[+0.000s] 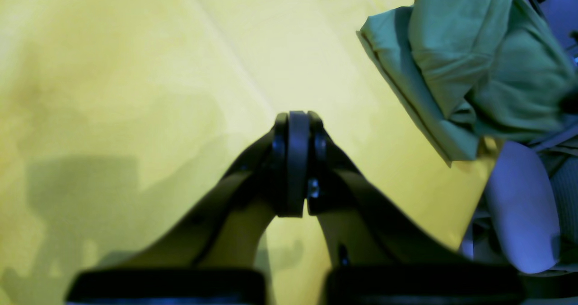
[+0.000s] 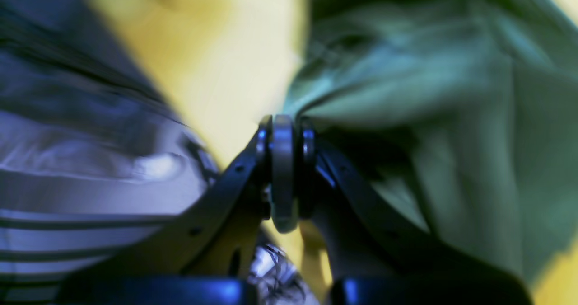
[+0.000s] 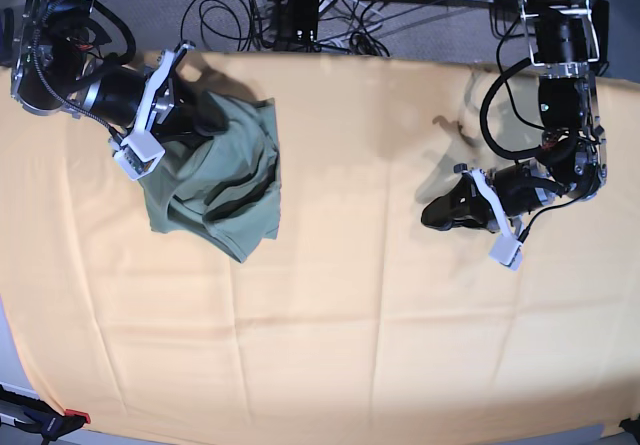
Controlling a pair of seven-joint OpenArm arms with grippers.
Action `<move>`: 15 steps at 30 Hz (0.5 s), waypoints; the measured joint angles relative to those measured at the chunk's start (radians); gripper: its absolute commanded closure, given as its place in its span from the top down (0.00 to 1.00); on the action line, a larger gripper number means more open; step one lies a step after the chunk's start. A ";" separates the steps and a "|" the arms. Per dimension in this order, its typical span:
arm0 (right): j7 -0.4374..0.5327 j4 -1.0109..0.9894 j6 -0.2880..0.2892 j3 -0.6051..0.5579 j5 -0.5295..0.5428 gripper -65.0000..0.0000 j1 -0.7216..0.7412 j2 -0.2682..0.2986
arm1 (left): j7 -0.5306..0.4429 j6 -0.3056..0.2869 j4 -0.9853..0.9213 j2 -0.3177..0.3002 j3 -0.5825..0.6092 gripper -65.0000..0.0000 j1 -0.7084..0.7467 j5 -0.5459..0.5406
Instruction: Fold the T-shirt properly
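The sage-green T-shirt (image 3: 225,180) lies bunched and partly folded on the left part of the yellow-orange cloth (image 3: 350,315). My right gripper (image 3: 212,117) sits at the shirt's upper left corner. In the right wrist view the right gripper (image 2: 284,119) is closed, with green fabric (image 2: 406,92) drawn into its tips. My left gripper (image 3: 428,215) is shut and empty, well above the bare cloth far to the right of the shirt. The left wrist view shows the left gripper (image 1: 298,115) closed over the yellow cloth (image 1: 135,70), with the shirt (image 1: 474,61) at the top right.
Cables and a power strip (image 3: 300,5) lie on the floor behind the table's back edge. A small red and black item (image 3: 70,420) shows at the front left corner. Part of the other arm (image 1: 519,205) shows at the right of the left wrist view.
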 measured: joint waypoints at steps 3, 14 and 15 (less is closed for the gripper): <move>-0.040 0.009 0.000 0.000 0.103 0.00 -0.003 -0.003 | 0.000 0.000 0.000 -0.001 0.000 0.00 0.000 0.000; -0.028 0.008 0.000 0.002 0.026 0.00 0.000 -0.164 | 0.000 0.000 0.000 0.000 0.000 0.00 0.000 0.000; -0.029 0.008 0.000 0.002 0.026 0.01 0.000 -0.164 | 0.000 0.000 0.000 0.000 0.000 0.00 0.000 0.000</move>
